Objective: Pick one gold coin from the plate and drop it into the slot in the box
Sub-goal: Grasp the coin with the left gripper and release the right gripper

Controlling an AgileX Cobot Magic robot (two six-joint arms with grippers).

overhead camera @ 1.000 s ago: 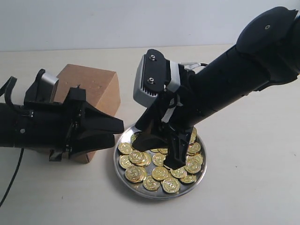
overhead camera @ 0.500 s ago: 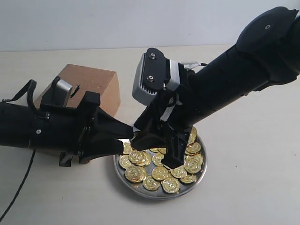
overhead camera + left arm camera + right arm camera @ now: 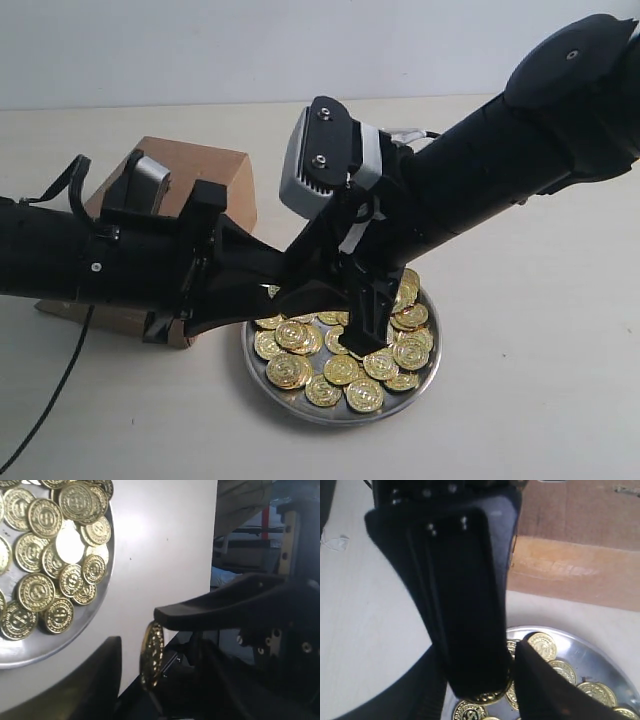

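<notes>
The silver plate [image 3: 300, 405] holds several gold coins [image 3: 288, 370]. Above it, my right gripper [image 3: 328, 318] is shut on one gold coin [image 3: 151, 655], gripped by its rim and seen edge-on in the left wrist view. My left gripper [image 3: 288, 290] reaches in from the box side and stands open, one finger on each side of that coin's faces. In the right wrist view a left finger [image 3: 460, 605] covers the coin, so only its gold rim [image 3: 490, 696] peeks out. The brown box [image 3: 215, 175] stands behind the left arm, which hides the slot.
The cream table [image 3: 530, 330] runs right of and in front of the plate. A black cable [image 3: 40, 385] trails from the left arm toward the front left. The box stands close to the plate's left rim.
My left arm has advanced rightward from beside the box until its open jaws straddle the coin. The right gripper has risen slightly above the plate with the coin.
</notes>
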